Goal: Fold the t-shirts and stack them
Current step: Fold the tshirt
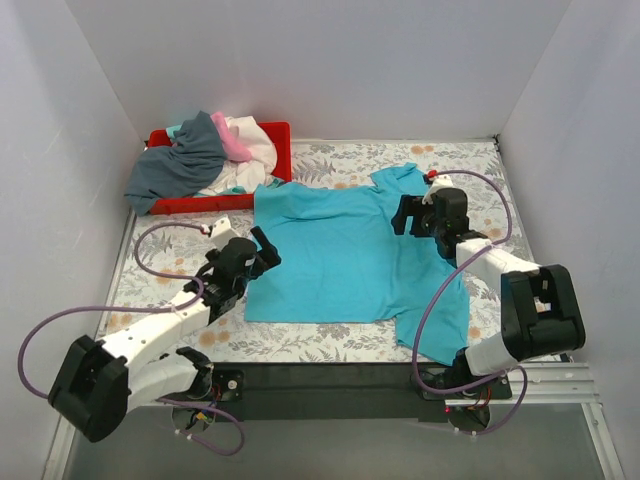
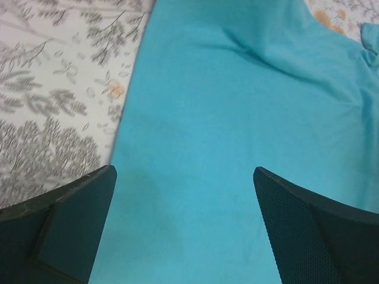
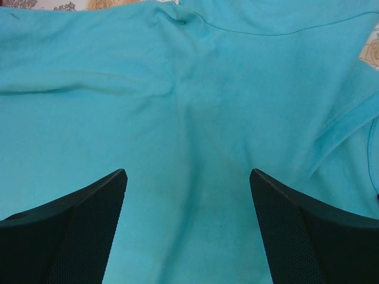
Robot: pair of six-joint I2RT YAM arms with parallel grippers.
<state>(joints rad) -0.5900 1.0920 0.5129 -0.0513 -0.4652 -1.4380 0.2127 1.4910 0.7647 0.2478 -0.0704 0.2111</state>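
Jaws of the left end effector (image 1: 264, 250) are standing wide apart, gripping nothing, above the left edge of the turquoise t-shirt (image 1: 330, 250), which is lying flat mid-frame on the bench (image 1: 330, 340). The right end effector (image 1: 404, 214) is gaping equally empty over its right side. Both arms are reaching inward from the lower corners. In the upper left, other t-shirts (image 1: 200, 155) are overlapping in the red tray (image 1: 190, 207).

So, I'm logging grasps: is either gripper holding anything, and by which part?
Nothing is held. The left gripper and right gripper both stand open above the turquoise t-shirt, no cloth pinched.
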